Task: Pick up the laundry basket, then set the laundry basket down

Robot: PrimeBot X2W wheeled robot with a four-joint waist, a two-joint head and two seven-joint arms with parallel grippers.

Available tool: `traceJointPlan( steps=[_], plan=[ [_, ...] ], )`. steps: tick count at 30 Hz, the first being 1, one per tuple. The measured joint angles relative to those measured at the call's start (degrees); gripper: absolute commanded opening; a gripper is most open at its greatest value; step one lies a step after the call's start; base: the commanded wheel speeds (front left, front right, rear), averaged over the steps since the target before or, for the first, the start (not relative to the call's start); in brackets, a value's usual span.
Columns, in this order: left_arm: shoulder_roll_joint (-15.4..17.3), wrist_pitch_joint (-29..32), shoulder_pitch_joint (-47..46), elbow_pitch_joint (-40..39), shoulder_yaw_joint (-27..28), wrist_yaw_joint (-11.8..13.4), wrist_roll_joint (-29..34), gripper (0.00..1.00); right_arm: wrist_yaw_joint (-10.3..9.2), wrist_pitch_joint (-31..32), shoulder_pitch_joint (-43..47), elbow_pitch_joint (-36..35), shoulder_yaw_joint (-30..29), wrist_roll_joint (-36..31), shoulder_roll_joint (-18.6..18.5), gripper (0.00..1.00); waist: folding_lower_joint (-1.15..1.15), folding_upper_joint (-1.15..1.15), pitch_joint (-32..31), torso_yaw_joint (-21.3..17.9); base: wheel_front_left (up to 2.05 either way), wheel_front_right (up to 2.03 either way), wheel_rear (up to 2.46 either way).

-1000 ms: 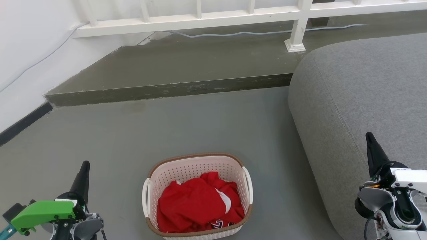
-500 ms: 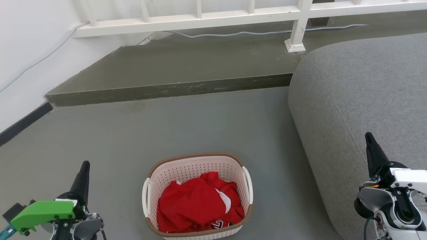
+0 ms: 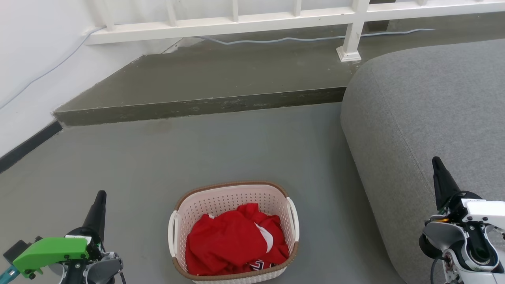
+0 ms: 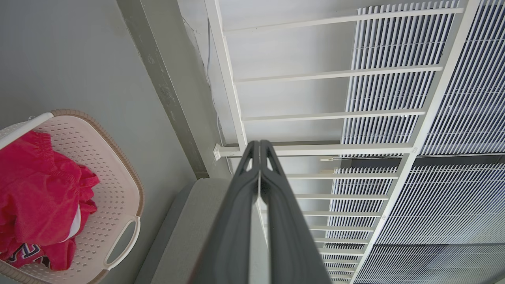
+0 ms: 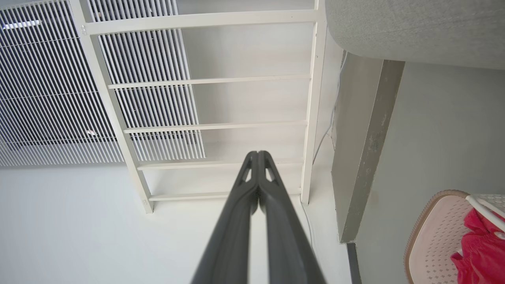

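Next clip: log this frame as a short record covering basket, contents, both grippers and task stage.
basket: cream-white perforated plastic laundry basket with brown rim, standing on grey floor
contents: crumpled red garment
left gripper: jaws shut, empty, apart from basket
right gripper: jaws shut, empty, by grey fabric sofa
task stage: basket picked up and set back down

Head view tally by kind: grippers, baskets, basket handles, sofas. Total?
Grippers: 2 (left gripper, right gripper)
Laundry basket: 1
Basket handles: 2
Sofa: 1
Total: 6
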Motion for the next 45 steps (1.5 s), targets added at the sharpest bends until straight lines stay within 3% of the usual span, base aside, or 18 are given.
traceJointPlan(
  steps=[45],
  plan=[
    [0.0, 0.0, 0.0, -0.01, -0.01, 0.0, 0.0, 0.0, 0.01, 0.16, -0.04, 0.19, -0.18, -0.01, 0.08, 0.0, 0.0, 0.0, 0.0, 0.0, 0.0, 0.0, 0.0]
  ],
)
